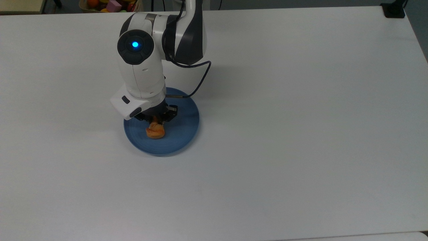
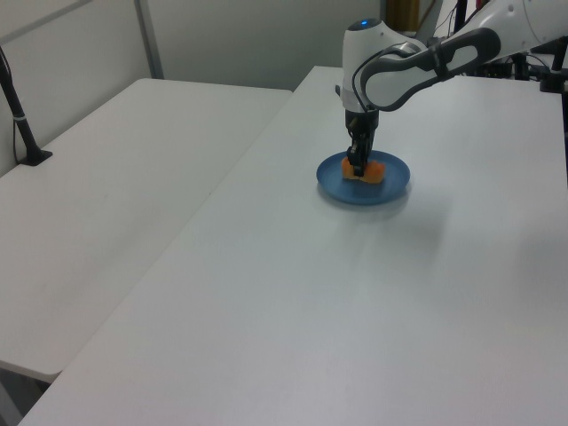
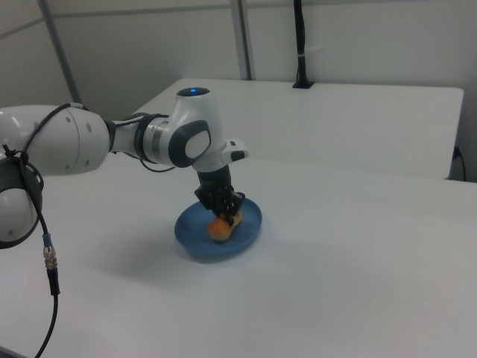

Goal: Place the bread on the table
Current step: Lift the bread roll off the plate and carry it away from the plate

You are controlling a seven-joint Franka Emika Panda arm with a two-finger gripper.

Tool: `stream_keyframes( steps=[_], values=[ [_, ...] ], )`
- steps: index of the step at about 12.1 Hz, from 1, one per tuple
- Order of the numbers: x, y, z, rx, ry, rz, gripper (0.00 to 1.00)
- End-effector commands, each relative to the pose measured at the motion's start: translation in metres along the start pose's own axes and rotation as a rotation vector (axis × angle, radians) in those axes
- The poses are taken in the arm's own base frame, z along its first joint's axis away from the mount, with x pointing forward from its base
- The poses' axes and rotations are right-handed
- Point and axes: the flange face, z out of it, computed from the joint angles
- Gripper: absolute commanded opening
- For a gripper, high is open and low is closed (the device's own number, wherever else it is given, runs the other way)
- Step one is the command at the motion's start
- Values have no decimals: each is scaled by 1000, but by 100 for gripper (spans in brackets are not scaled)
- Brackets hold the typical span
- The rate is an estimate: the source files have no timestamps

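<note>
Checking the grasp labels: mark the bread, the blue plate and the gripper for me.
bread (image 1: 155, 131): top view, its glazed end showing below the fingers.
blue plate (image 1: 185, 125): top view, bare surface on the top view's right side.
gripper (image 1: 157, 117): top view, midway between its fingertips, at the bread.

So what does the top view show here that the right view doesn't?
Top view alone: a bin of colourful toys beyond the table's far edge, and a black clamp at its corner. Right view alone: a second white table behind, with a black post standing on it. Both: the end effector closed on the bread over the blue plate on the table.
</note>
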Motion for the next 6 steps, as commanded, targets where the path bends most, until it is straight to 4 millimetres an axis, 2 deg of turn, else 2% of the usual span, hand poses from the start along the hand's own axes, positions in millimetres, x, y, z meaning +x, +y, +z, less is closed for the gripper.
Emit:
stream_keyframes(
  steps=[1, 4, 6],
  values=[
    [-10, 5, -50, 15, 61, 11, 0],
    [-32, 17, -114, 65, 115, 63, 0],
    [-50, 21, -144, 83, 99, 70, 0]
  ],
)
